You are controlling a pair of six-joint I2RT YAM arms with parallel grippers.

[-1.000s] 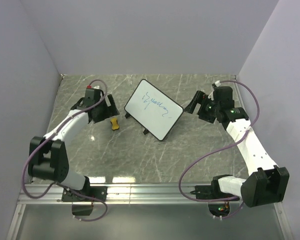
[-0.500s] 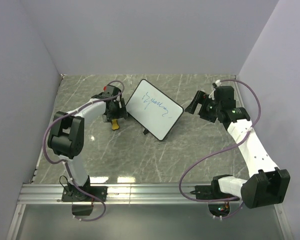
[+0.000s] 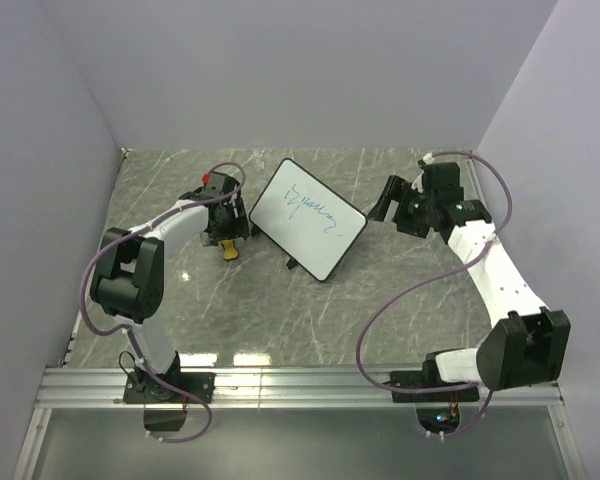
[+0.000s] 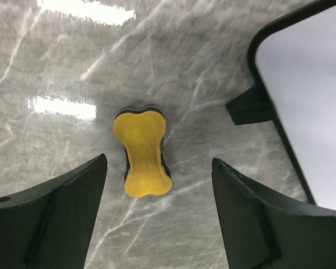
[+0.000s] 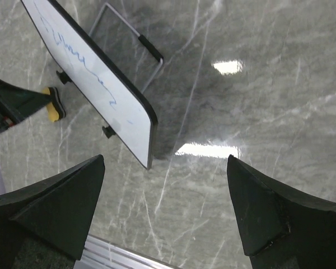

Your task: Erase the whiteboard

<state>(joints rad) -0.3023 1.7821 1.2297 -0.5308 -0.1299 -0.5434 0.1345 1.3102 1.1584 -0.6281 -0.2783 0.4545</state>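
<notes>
The whiteboard [image 3: 307,219] stands tilted on its small black feet at the table's middle, with blue scribbled writing on its face. It also shows in the left wrist view [image 4: 313,95] and the right wrist view [image 5: 95,84]. A yellow eraser [image 3: 229,248] lies on the table left of the board; the left wrist view shows the eraser [image 4: 143,152] between and just beyond the fingers. My left gripper [image 4: 159,168] is open above it, not touching. My right gripper [image 5: 165,162] is open and empty, right of the board.
The grey marble table [image 3: 380,300] is walled in by pale panels at the back and both sides. A metal rail [image 3: 300,380] runs along the near edge. The board's wire stand [image 5: 126,33] props it from behind.
My left gripper has come down over the yellow eraser. My right gripper has hardly moved.
</notes>
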